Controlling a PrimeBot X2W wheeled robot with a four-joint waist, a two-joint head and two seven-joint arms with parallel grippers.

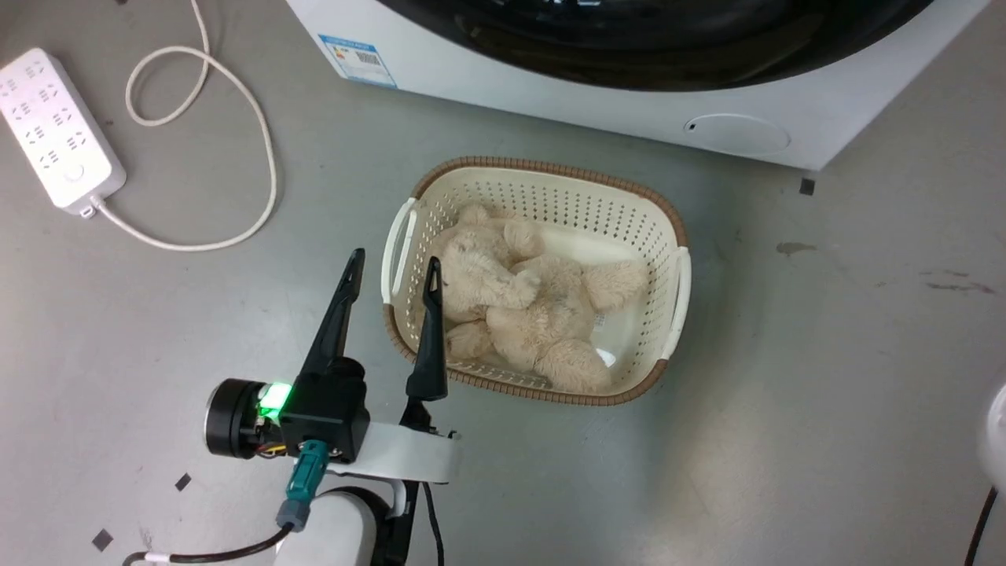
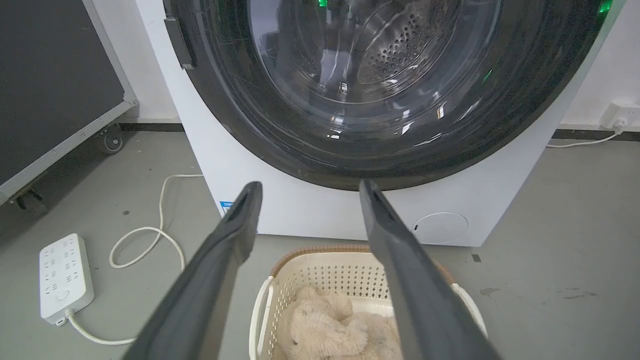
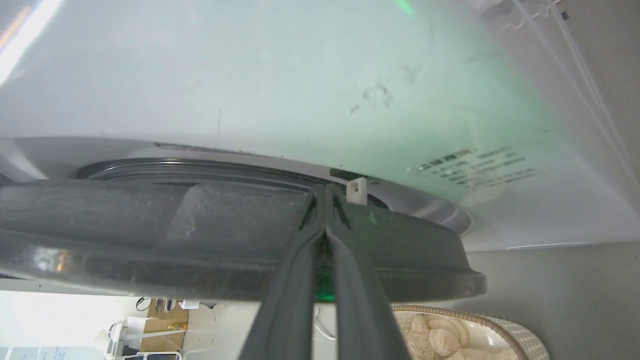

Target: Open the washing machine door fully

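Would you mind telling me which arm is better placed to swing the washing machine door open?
Right, probably. The right gripper, fingers together, is at the edge of the door; the left gripper hangs open by the basket, apart from the door.

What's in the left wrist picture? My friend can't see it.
A big round glossy black washing machine door with a clear glass middle stands ahead, the open left tool pointing at its lower edge. Below sits a cream plastic basket holding a fluffy beige toy bear; a white power strip lies left.
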